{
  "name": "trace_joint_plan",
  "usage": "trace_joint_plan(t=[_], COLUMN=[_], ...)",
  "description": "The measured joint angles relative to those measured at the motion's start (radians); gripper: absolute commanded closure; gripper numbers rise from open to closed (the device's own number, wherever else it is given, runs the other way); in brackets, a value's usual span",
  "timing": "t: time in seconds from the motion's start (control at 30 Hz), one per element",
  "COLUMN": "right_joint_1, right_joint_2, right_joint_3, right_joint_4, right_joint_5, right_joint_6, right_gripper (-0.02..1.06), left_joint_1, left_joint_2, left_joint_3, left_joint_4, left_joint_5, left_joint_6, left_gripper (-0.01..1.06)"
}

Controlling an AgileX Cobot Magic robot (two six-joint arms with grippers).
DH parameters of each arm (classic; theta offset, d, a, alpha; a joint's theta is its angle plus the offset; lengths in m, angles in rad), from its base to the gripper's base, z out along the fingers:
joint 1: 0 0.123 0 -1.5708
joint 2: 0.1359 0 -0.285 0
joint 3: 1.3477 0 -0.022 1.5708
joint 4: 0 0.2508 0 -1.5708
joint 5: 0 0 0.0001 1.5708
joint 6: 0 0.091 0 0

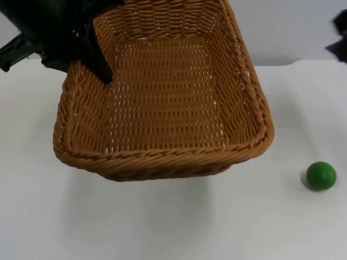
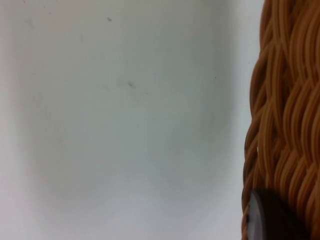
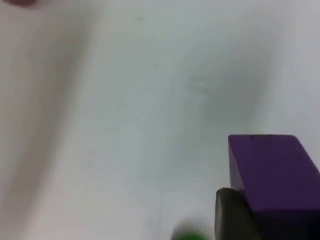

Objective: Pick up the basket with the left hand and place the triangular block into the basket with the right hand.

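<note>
The woven brown basket (image 1: 162, 103) hangs tilted above the white table and has nothing inside. My left gripper (image 1: 97, 65) is shut on its far left rim; in the left wrist view a black fingertip (image 2: 267, 217) presses against the wicker rim (image 2: 290, 110). My right gripper (image 1: 340, 32) is at the far right edge, beside the basket and apart from it. It is shut on a purple block (image 3: 272, 175), with a dark fingertip (image 3: 232, 212) against the block's side. A bit of purple (image 1: 332, 50) shows there in the top view too. The block's full shape is hidden.
A green ball (image 1: 321, 175) lies on the table at the front right, and appears as a green blur (image 3: 190, 234) under the right gripper. The grey partition wall (image 1: 293, 27) stands behind the table. The basket's shadow (image 1: 157, 211) falls on the bare table beneath it.
</note>
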State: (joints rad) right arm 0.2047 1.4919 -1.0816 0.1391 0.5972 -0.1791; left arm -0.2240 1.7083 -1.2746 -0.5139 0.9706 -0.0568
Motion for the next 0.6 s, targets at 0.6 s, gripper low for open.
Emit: trace_joint_plan(t=[0.6], right_joint_1=[0.004], right_joint_2=[-0.562], right_joint_3=[0.142], right_joint_4=[0.048], right_joint_5=[0.104], right_joint_6=[-0.006], right_gripper=[1.05], left_joint_1=[-0.208], left_joint_2=[0.045], left_joint_3=[0.000], left_joint_4=[-0.013], left_joint_5=[-0.110], left_joint_6=[-0.029], left_gripper=[1.05])
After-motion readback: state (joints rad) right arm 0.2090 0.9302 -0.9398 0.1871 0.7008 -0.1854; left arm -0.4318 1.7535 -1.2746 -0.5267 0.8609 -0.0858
